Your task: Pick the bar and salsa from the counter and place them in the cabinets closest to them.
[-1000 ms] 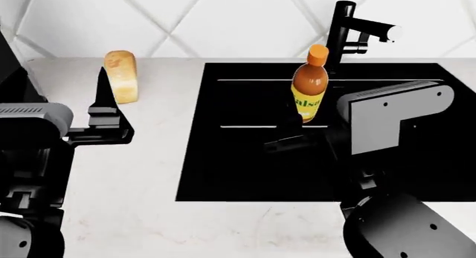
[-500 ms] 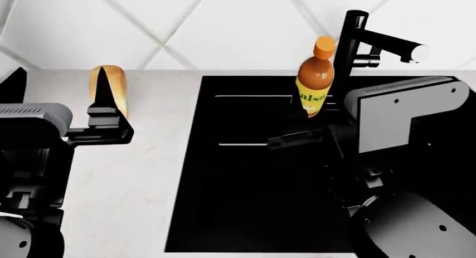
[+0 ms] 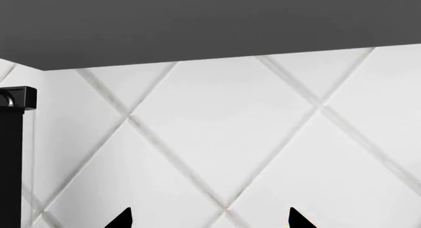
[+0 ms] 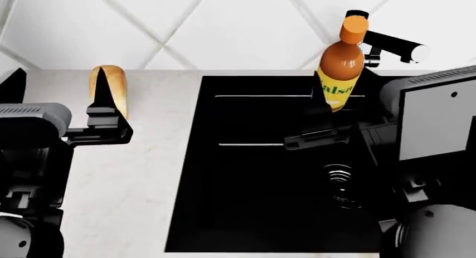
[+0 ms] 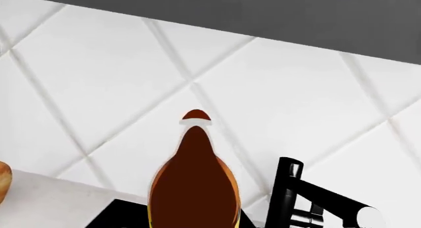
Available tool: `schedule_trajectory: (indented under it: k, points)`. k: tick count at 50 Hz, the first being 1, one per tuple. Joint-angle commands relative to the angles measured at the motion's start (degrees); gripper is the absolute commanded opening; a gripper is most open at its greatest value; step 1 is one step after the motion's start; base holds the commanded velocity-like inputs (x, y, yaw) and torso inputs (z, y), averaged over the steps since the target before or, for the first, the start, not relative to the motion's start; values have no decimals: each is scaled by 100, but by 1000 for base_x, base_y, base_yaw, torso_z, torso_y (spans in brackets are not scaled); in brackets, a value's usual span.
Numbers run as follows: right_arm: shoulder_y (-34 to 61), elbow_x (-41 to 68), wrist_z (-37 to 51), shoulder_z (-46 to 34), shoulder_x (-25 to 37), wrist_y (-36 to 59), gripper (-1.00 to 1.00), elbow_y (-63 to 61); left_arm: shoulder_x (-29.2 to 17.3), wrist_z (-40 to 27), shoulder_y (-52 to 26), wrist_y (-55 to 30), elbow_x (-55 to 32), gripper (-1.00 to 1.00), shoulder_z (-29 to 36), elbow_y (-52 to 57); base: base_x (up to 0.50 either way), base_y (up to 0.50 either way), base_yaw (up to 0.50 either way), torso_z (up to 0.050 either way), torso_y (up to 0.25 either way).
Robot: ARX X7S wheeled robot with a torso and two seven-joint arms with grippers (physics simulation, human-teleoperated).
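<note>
Amber-brown salsa bottle [image 4: 338, 68] with orange cap and yellow label, clamped upright in right gripper [image 4: 318, 124], lifted above black sink basin [image 4: 253, 174] beside black faucet [image 4: 387, 43]. Judged mid-carry; next, raising toward grey cabinet underside [image 5: 263, 14]. Left gripper [image 4: 100, 99] parted, empty, near tan bar on white marble-look counter [image 4: 126, 185]. Snack bar in view; cabinet doors cut off.
</note>
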Motion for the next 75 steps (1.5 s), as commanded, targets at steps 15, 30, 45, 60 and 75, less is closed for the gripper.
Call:
schedule_trajectory:
  k: [15,30,45,60,75]
  points:
    - [5255,4410,3604,-4641,3908,-4453,-100,100,-9,-19,-149,8,-57,100,77,-62,0,0,0,1,0]
    - [8017,5238,3308,-5757,3537,-4130,-100,1360,-16,-47,-165,24,-92,100,94,-44,0,0,0,0,1]
    - [8587,4538,2145,-5475,2413,-3012,-100,3393,-56,-89,-117,37,-190,100,-11,13,0,0,0,0,1]
    - [8612,2383,301,-4677,1238,-1941,-100,5161,-50,-81,-149,96,-184,100,34,-55,0,0,0,0,0]
    - [8636,70,-1715,-4565,459,-2037,-100,6535,-87,-96,-112,131,-160,100,57,-59,0,0,0,1,1]
